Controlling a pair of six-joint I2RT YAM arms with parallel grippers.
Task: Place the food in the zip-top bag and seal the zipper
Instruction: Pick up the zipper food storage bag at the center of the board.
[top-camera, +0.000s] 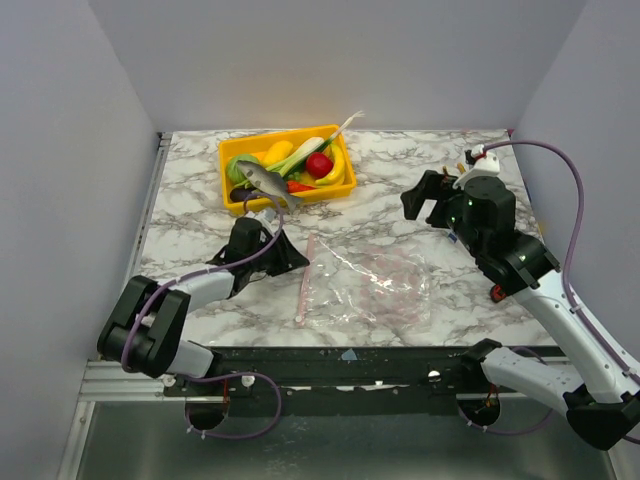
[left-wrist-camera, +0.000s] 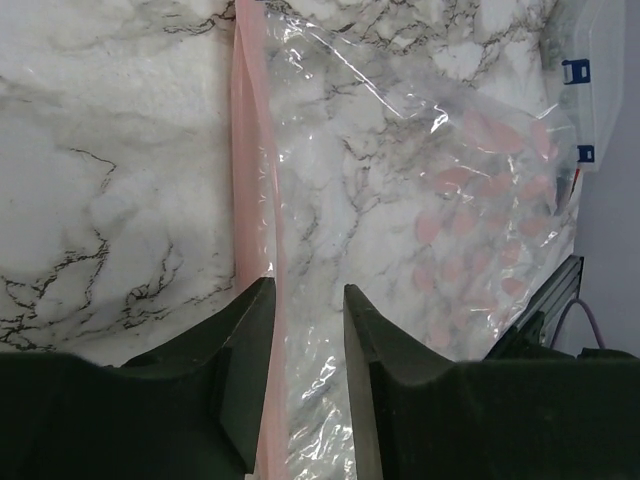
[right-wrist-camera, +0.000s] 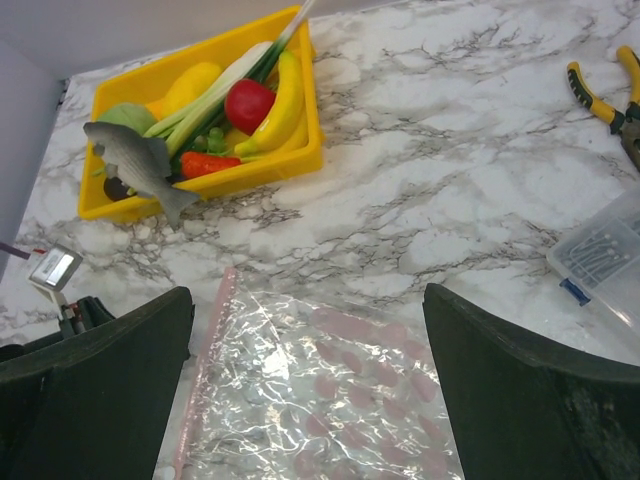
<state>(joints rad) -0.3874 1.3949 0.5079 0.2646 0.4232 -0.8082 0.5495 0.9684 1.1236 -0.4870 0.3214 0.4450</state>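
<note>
The zip-top bag (top-camera: 370, 285) lies flat and empty on the marble table, with its pink zipper (top-camera: 303, 285) along its left edge. My left gripper (top-camera: 290, 258) is low at the bag's upper left corner. It is open a little, and the zipper (left-wrist-camera: 250, 160) and bag edge (left-wrist-camera: 400, 170) run between its fingers (left-wrist-camera: 245, 345). My right gripper (top-camera: 430, 200) is wide open and empty, above and beyond the bag (right-wrist-camera: 330, 400). The food sits in a yellow tray (top-camera: 232, 195). The grey fish (right-wrist-camera: 135, 160) hangs over the tray's front rim. Red fruit (right-wrist-camera: 248, 100), banana (right-wrist-camera: 283, 100), carrot (right-wrist-camera: 205, 163), cabbage (right-wrist-camera: 130, 115) and leek (right-wrist-camera: 215, 90) lie inside.
Yellow-handled pliers (right-wrist-camera: 598, 92) lie at the table's far right. A small clear box with blue marks (right-wrist-camera: 600, 255) sits near them and also shows in the left wrist view (left-wrist-camera: 592, 80). Grey walls close in the back and both sides of the table.
</note>
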